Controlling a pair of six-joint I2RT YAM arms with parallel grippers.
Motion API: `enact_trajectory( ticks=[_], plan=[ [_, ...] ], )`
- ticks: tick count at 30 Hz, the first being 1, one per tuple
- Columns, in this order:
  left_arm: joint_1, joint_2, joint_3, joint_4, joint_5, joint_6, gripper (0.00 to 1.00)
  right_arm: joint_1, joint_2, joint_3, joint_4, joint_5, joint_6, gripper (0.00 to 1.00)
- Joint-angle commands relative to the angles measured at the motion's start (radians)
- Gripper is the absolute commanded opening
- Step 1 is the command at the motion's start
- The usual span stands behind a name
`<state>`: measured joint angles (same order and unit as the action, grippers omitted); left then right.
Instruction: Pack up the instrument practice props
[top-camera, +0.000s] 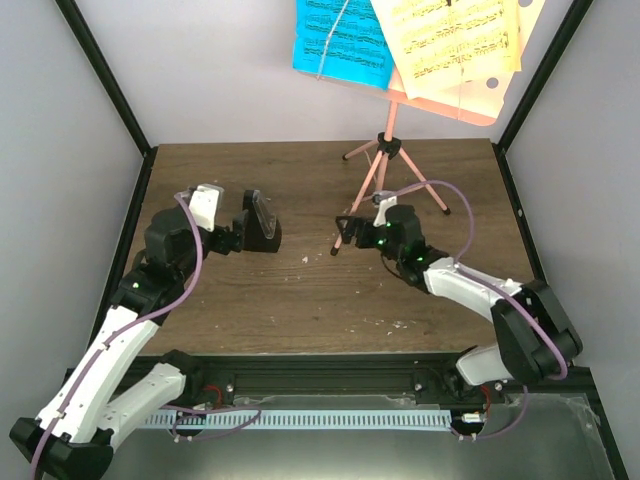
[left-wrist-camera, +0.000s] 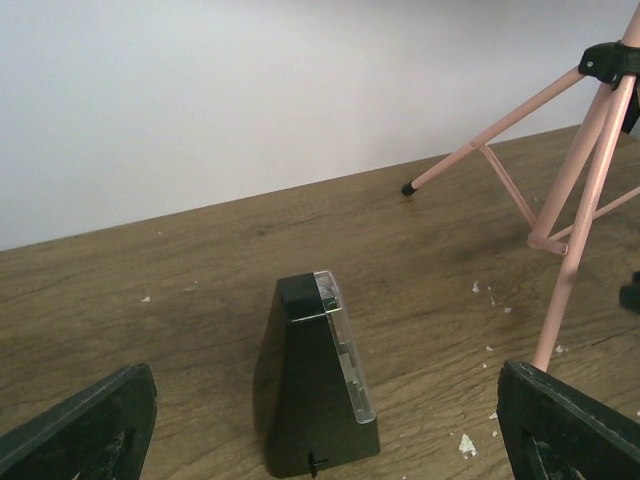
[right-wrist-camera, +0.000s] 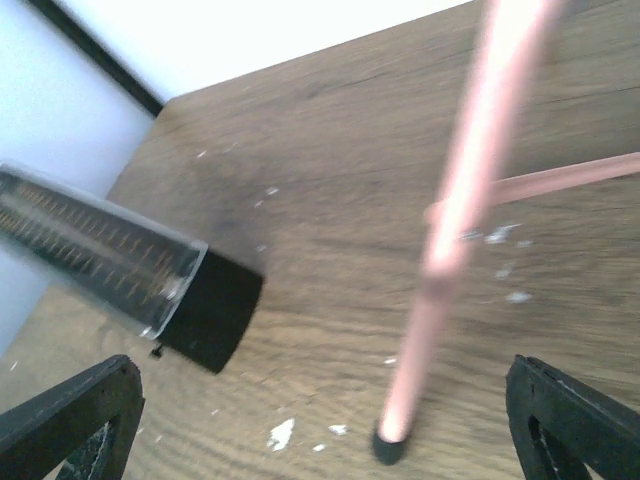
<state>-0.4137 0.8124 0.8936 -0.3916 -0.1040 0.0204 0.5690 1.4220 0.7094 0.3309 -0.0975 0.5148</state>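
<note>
The wooden table (top-camera: 300, 300) fills the enclosure floor, scattered with small pale flecks. The salmon-pink music stand (top-camera: 389, 118) stands at the back right on its thin tripod legs, its desk high at the top of the overhead view. A blue sheet-music page (top-camera: 340, 40) sits on the desk's left side and a yellow sheet-music page (top-camera: 455, 35) on its right. The right gripper (right-wrist-camera: 320, 400) is held well above the table near the stand's near-left leg, fingers spread wide with the black-capped foot beyond and below them, gripping nothing. The left gripper (left-wrist-camera: 322, 400) is likewise spread wide and empty, held high above and short of the small black pyramid metronome (left-wrist-camera: 320, 390), which stands upright at the table's left, well apart from the stand
</note>
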Motion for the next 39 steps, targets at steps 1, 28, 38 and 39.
enact_trajectory(
  ticks=[1,28,38,39],
  plan=[
    [0.005,0.005,0.000,0.009,0.008,-0.002,0.95,-0.119,-0.053,0.021,-0.155,-0.041,0.050,1.00],
    [0.006,0.021,0.004,0.001,0.059,-0.005,0.95,-0.217,0.193,0.283,-0.033,-0.149,0.053,0.62],
    [0.006,0.028,0.002,0.002,0.059,-0.004,0.95,-0.217,0.280,0.313,0.026,-0.145,0.039,0.40],
    [0.006,0.029,0.002,0.002,0.058,-0.004,0.95,-0.217,0.285,0.314,0.031,-0.146,0.040,0.39]
  ],
)
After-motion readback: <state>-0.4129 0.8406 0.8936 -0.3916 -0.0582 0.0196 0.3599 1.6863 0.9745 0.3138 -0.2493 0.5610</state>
